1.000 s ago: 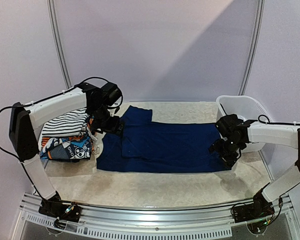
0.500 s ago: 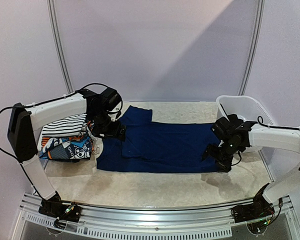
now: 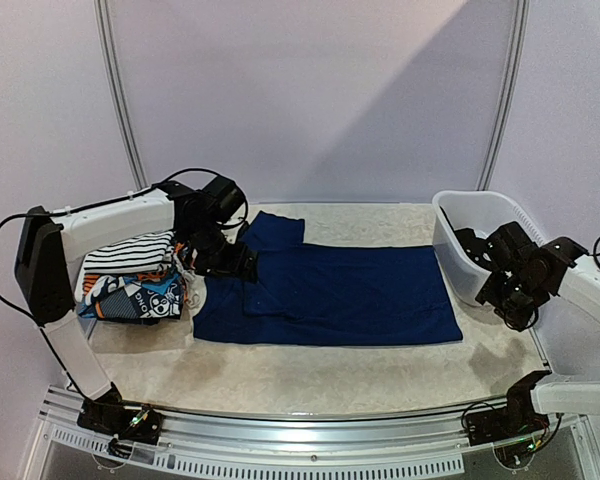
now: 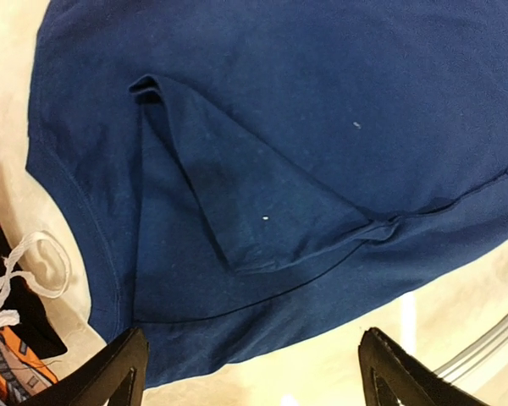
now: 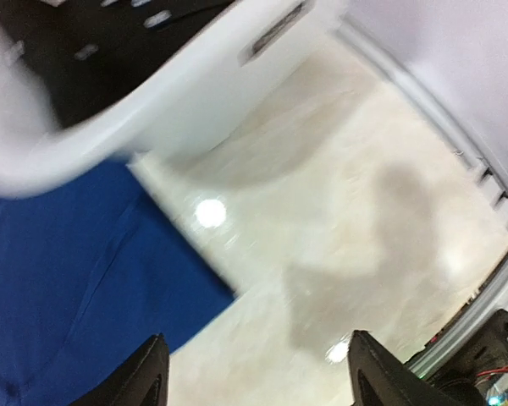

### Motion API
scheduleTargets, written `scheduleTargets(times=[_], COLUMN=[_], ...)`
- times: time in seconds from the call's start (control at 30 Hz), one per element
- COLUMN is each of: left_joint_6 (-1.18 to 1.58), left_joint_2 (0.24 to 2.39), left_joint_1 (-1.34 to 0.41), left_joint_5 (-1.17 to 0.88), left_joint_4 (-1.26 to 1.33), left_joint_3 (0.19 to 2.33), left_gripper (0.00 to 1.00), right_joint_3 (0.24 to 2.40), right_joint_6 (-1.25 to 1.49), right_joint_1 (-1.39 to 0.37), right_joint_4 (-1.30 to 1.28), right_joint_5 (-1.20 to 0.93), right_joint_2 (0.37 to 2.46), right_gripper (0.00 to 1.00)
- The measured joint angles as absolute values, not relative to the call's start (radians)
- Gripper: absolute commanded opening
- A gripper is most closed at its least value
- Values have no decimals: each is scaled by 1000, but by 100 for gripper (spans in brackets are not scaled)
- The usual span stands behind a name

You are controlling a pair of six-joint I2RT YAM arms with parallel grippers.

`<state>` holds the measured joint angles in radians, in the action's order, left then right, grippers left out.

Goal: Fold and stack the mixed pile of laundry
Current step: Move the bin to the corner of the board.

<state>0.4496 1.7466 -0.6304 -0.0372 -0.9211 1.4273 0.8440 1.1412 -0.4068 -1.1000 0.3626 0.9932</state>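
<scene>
**Fingers.** The left fingers are spread wide with nothing between them. They hover above the left end of the navy garment, over a sleeve that is folded inward onto the body. The right fingers are also wide and empty. They are off the navy garment's right edge, above bare worktop and beside the white tub.

**Progress (judged).**
- Done: a striped garment lies folded on top of a cartoon-print garment, forming a stack just left of the navy garment.
- In hand: the navy garment lies flat on the worktop with its near side and that side's sleeve folded in lengthwise.
- Left: the remaining folds of the navy garment, its transfer to the stack, and any pieces not yet handled.

**Limits of view.**
- The left arm covers the navy garment's upper-left corner in the top view.
- A white drawstring lies left of the navy garment; which item it belongs to cannot be told.
- The right wrist view is blurred. A dark mass shows inside the tub, right of the navy garment, but it cannot be told whether this is cloth or arm hardware.
- No large black garment can be identified with certainty.
</scene>
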Motion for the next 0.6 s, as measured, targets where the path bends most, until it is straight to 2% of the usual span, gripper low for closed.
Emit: scheduleTargets(times=[0.3, 0.47, 0.6], left_joint_6=[439, 439, 438], left_joint_2=[1747, 1742, 1739], left_joint_1=[-646, -648, -648], left_joint_5=[-42, -41, -41], left_joint_4=[-920, -919, -925], left_joint_3=[1466, 1457, 1446], left_gripper=[86, 86, 86], right_joint_3=[841, 839, 874], right_joint_6=[892, 749, 670], right_joint_1=[-110, 6, 28], right_joint_4=[-977, -855, -808], right_joint_5=[381, 341, 310], right_joint_2=[1151, 1205, 1304], right_gripper=[45, 40, 38])
